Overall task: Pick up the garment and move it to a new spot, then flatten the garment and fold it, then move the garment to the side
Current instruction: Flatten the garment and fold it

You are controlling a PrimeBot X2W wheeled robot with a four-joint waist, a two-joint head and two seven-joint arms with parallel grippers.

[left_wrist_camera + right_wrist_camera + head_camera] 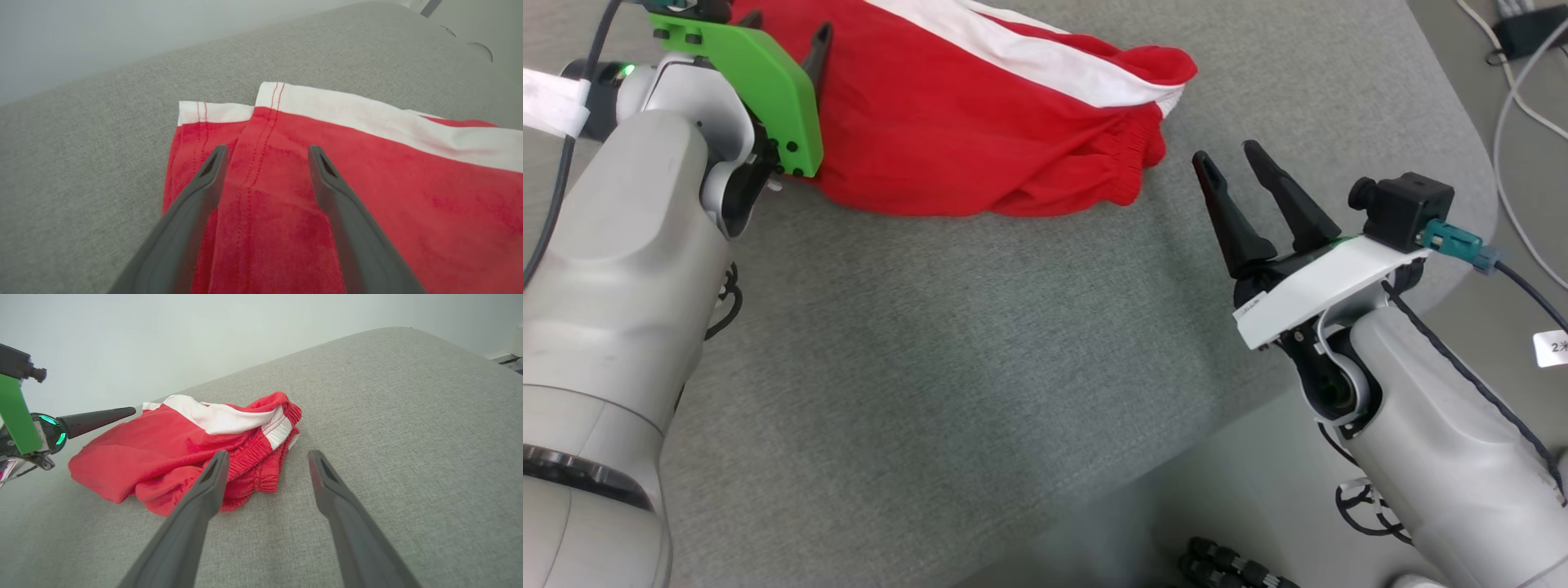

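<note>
I read red garment [980,122] bunched on grey padded surface [980,351], far side from me, long axis running left to right. Hem end lies under left gripper [267,150]. Elastic waistband end points toward right gripper [1227,153], which sits apart over bare surface. Left is nearer. Both spread wide, holding nothing. Left fingers straddle hem seam; contact with cloth I cannot tell. My judgement: left closes first.

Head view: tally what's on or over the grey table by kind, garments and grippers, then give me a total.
Garments: 1, the red and white garment
Grippers: 2, the left gripper and the right gripper, both open
Total: 3
</note>
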